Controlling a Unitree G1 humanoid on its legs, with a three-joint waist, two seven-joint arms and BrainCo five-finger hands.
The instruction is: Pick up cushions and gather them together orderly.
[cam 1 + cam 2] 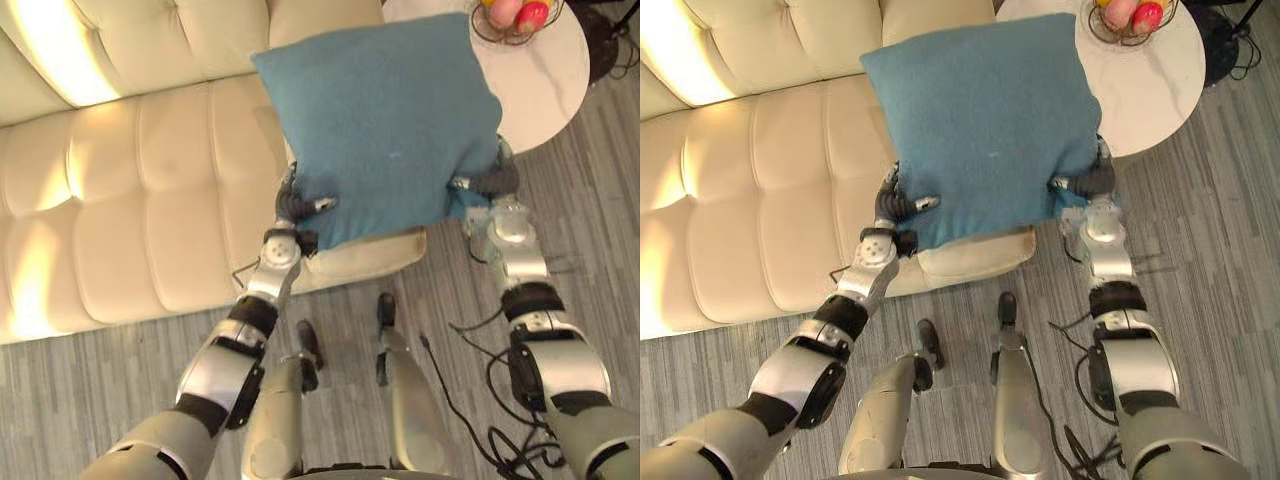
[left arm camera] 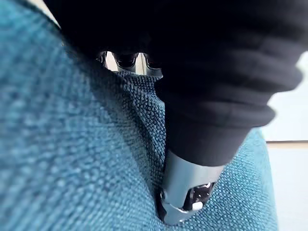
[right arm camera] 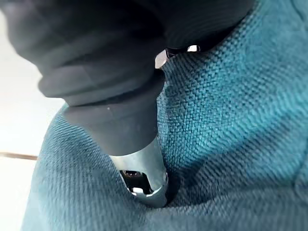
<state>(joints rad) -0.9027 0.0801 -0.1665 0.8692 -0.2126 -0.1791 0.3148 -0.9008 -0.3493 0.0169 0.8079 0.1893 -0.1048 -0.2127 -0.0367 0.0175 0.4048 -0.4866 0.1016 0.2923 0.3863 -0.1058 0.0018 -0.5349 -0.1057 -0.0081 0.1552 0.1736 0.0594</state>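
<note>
A square teal cushion (image 1: 385,125) is held up in the air over the sofa's right end, between my two hands. My left hand (image 1: 297,208) grips its lower left corner, thumb pressed into the cloth (image 2: 185,192). At the lower right edge my right hand (image 1: 487,181) holds on, thumb dug into the fabric (image 3: 144,178). The fingers of both hands curl around the cushion's side edges.
A cream tufted sofa (image 1: 130,190) fills the left and middle. A round white side table (image 1: 545,75) stands at the right with a wire bowl of fruit (image 1: 515,15). Grey striped floor (image 1: 600,230) lies in front.
</note>
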